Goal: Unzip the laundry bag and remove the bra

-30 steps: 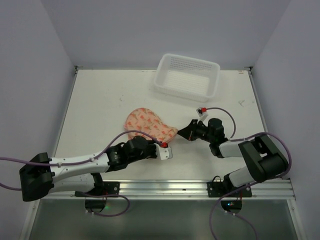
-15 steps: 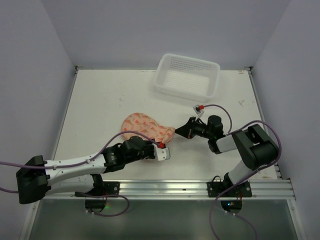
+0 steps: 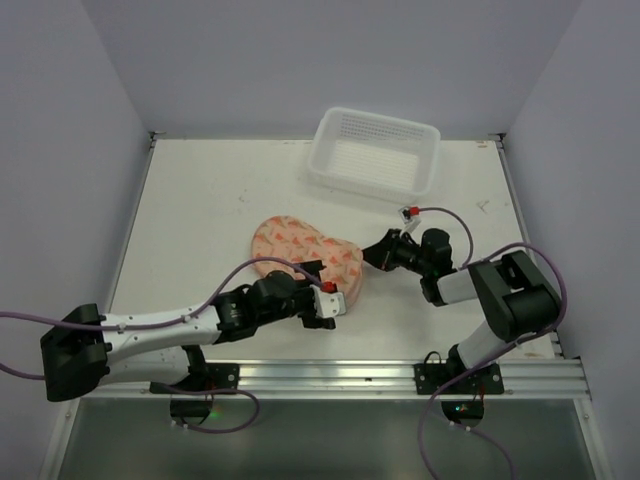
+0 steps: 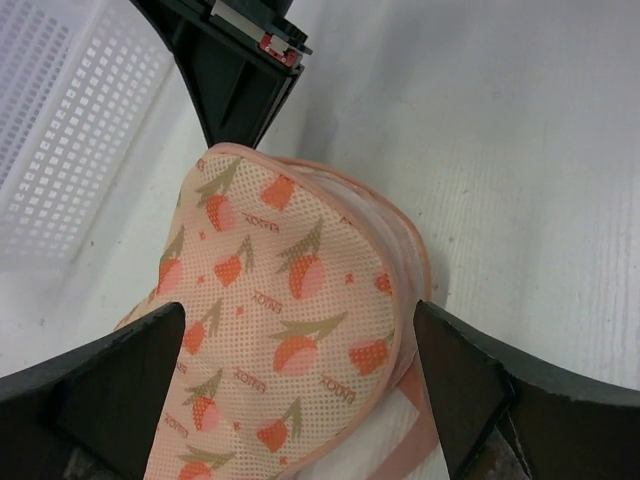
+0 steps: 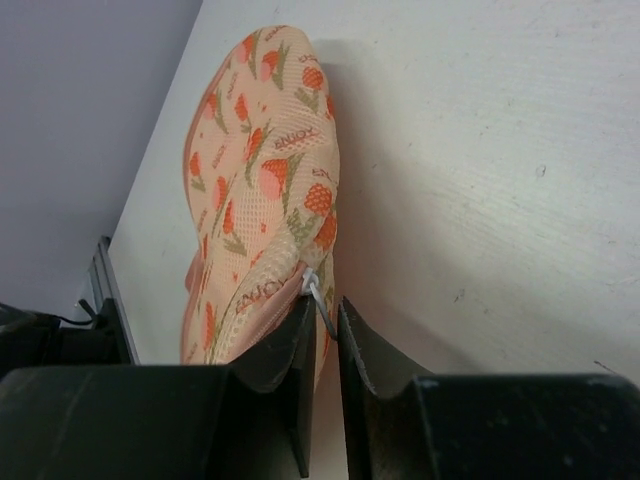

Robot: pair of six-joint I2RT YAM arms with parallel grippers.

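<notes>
The laundry bag (image 3: 300,245) lies on the white table with its right end raised, peach with red-orange prints and heart-shaped. My left gripper (image 3: 328,296) is at its near right lobe. In the left wrist view the gripper (image 4: 295,400) stands wide open, a finger on each side of the bag (image 4: 280,290), and pink zipper edging (image 4: 420,440) shows by the right finger. My right gripper (image 3: 375,252) is at the bag's right edge. In the right wrist view its jaws (image 5: 322,305) stand a narrow slit apart, with the pale zipper pull (image 5: 318,295) in the gap. The bra is hidden.
A white lattice basket (image 3: 375,150) stands at the back of the table, right of centre, also seen in the left wrist view (image 4: 60,150). Grey walls close in the table on three sides. A metal rail (image 3: 330,375) runs along the near edge.
My left gripper has gone from shut to wide open and let go of the bag, which is still raised at its right end. The right jaws have parted slightly.
</notes>
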